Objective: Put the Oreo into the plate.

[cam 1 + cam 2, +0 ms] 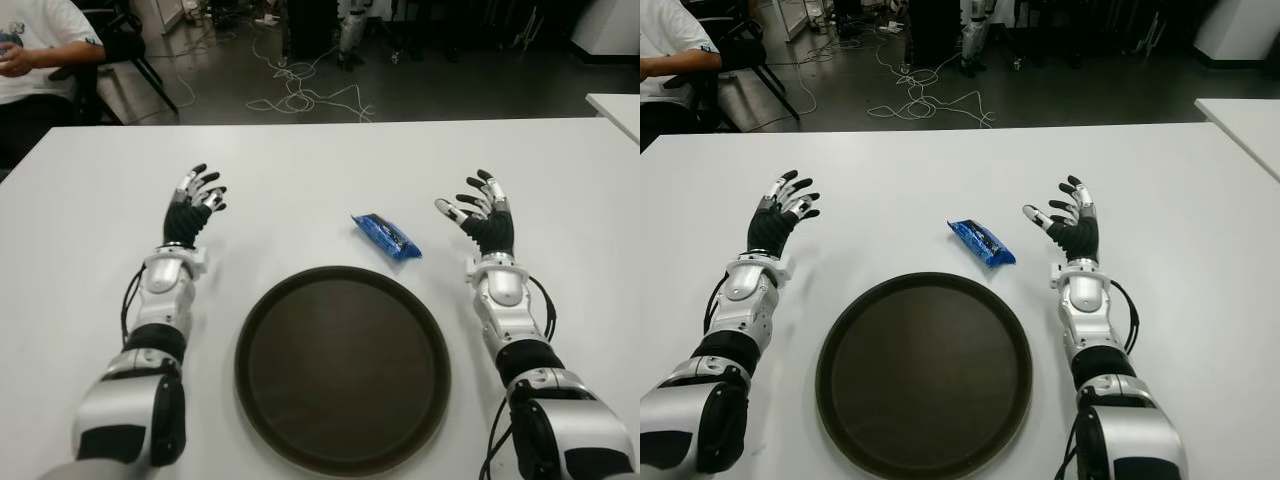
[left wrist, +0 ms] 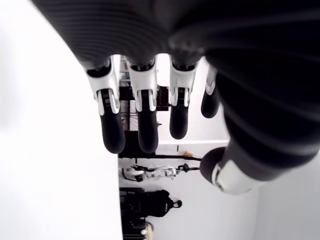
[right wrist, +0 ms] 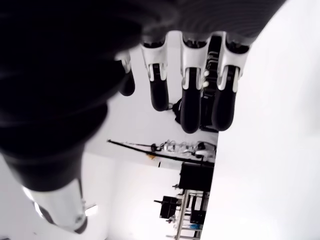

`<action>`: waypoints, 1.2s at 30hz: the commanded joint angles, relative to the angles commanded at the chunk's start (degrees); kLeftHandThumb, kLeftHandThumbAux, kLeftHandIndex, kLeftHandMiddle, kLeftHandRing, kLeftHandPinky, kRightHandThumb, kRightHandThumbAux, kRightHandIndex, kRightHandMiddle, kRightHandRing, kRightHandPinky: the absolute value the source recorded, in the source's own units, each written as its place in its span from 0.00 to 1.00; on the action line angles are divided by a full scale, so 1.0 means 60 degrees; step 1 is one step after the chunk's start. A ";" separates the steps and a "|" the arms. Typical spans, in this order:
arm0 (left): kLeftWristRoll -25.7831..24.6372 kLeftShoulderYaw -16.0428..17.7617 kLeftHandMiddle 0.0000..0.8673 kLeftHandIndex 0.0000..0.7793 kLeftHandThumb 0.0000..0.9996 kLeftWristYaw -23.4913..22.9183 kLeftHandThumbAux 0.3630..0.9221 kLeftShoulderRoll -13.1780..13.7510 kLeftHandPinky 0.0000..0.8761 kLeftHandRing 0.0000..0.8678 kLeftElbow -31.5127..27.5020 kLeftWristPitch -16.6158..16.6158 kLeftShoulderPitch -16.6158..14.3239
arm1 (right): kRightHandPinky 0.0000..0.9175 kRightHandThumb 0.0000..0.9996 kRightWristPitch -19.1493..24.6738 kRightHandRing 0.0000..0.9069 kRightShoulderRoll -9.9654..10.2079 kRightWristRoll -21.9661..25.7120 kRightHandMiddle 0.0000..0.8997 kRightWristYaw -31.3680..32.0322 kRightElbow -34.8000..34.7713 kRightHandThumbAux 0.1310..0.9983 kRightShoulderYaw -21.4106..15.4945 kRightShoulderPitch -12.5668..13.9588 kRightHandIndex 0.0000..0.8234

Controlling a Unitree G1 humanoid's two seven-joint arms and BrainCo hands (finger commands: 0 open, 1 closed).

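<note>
The Oreo (image 1: pixel 386 237) — a small blue packet — lies flat on the white table (image 1: pixel 300 160), just beyond the far rim of the round dark plate (image 1: pixel 342 368) and slightly toward its right side; packet and plate are close but not touching. The plate holds nothing. The right hand (image 1: pixel 482 215) shows to the right of the Oreo, near it but clearly apart, palm turned inward toward the packet. Its fingers (image 3: pixel 190 102) are spread and only lightly bent, gripping nothing; the thumb tip is the part of the hand nearest the packet, and bare table shows between the two. The left hand (image 1: pixel 195 205) shows well to the left of the Oreo, beyond the plate's left rim, with its fingers (image 2: pixel 147 117) likewise extended and relaxed, empty — the left wrist view shows open space between fingers and thumb. Whether either hand touches the table cannot be told. Both forearms run along either side of the plate. Beyond the far edge of the table, cables (image 1: pixel 300 95) lie on the dark floor, and a seated person (image 1: pixel 35 45) in a white shirt is partly visible past the far left corner of the table.
</note>
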 joint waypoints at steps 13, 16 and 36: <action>-0.0033 -0.0030 0.22 0.13 0.19 0.0087 0.62 -0.0066 0.34 0.26 -0.0003 0.0170 -0.0052 | 0.40 0.06 0.0320 0.30 -0.0130 -0.0200 0.22 -0.0052 0.0068 0.72 0.0201 -0.0047 0.15; -0.0012 -0.0049 0.22 0.13 0.19 0.0112 0.61 -0.0074 0.34 0.26 0.0022 0.0214 -0.0068 | 0.41 0.07 0.0307 0.30 -0.0119 -0.0207 0.22 -0.0025 0.0090 0.72 0.0190 -0.0051 0.15; 0.0386 -0.0563 0.22 0.14 0.15 0.0226 0.63 -0.0141 0.34 0.26 -0.0202 0.0318 0.0105 | 0.42 0.09 -0.0448 0.31 -0.0063 -0.0490 0.22 0.0183 0.0492 0.67 0.0469 0.0002 0.15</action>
